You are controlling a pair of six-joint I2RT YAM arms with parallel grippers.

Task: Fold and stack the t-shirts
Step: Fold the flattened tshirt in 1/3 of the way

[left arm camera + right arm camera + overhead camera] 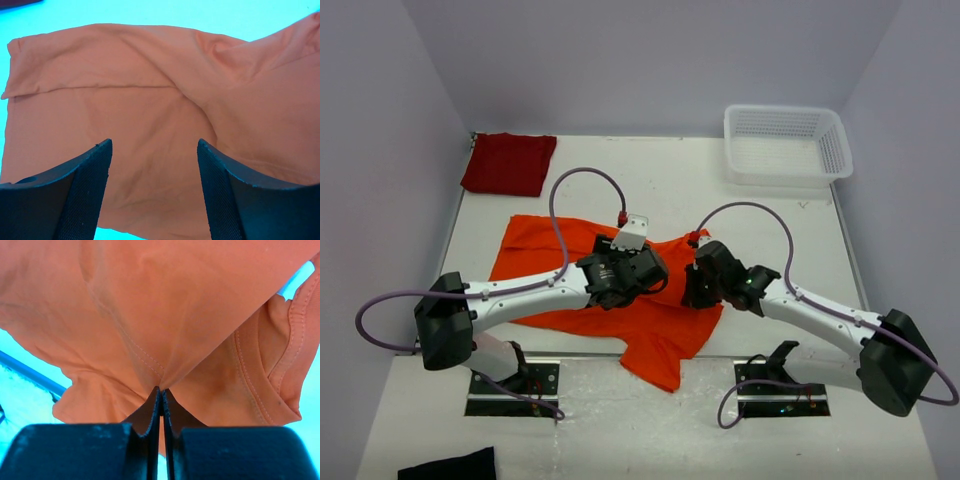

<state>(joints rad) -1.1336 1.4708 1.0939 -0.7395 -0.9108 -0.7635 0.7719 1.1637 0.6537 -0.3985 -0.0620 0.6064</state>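
The orange t-shirt (660,322) lies rumpled across the middle of the table, one corner hanging over the front edge. The dark red t-shirt (508,163) rests folded at the back left corner. My left gripper (650,268) hovers over the orange shirt's middle. In the left wrist view that gripper (155,150) is open, with only the flat orange cloth (150,95) below it. My right gripper (700,285) sits at the shirt's right side. In the right wrist view it (161,390) is shut on a pinched ridge of the orange fabric (165,300), beside the collar (280,365).
A white mesh basket (785,145) stands at the back right corner. A small black cloth (448,466) lies on the lower front surface at the left. Purple cables loop above both arms.
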